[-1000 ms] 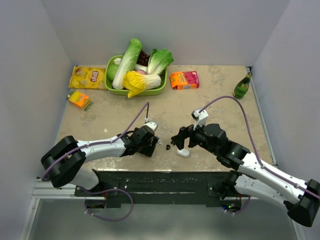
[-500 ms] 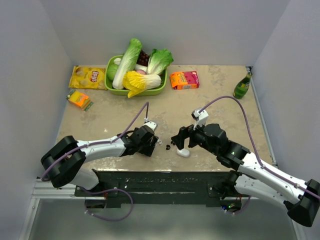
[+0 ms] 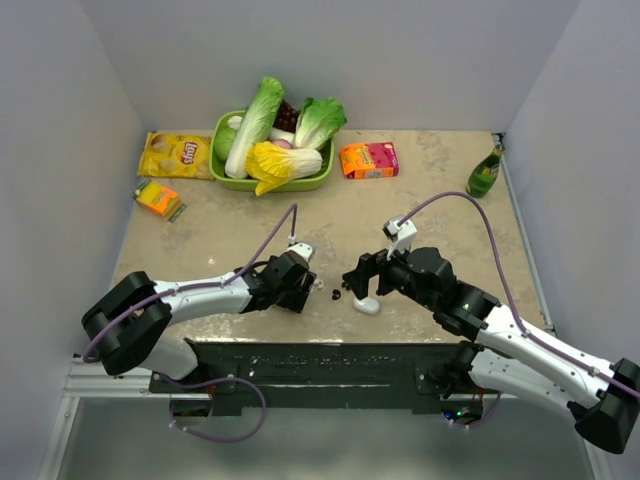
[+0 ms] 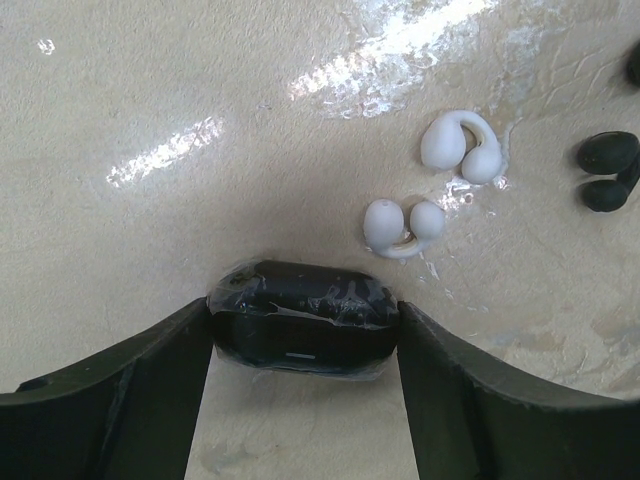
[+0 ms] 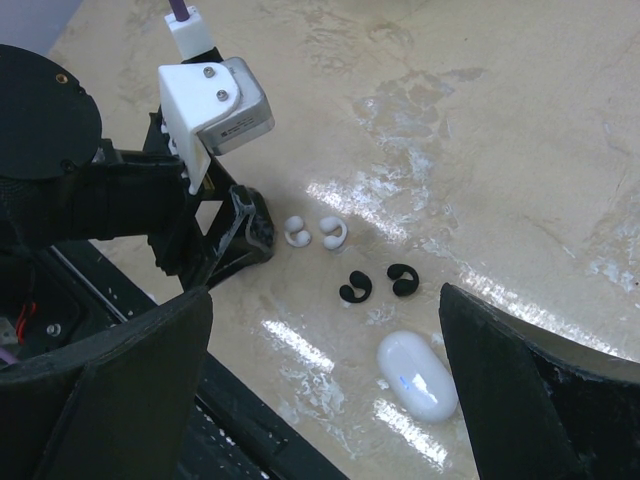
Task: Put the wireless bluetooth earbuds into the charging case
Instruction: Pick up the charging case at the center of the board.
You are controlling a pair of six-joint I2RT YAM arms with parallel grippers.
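The left jaws pinch a black case [image 4: 303,330] on the surface [image 4: 150,100]; the white earbuds [image 4: 400,225] lie just right of it. The right jaws gape wide, empty, over the white charging case [image 5: 418,375].

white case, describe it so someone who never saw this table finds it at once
By the table's near edge, between the two arms, small things lie. The white case lies under the open right gripper. It is a smooth white pebble, bigger than the white earbuds nearby; the black case sits between the fingers of the left gripper.
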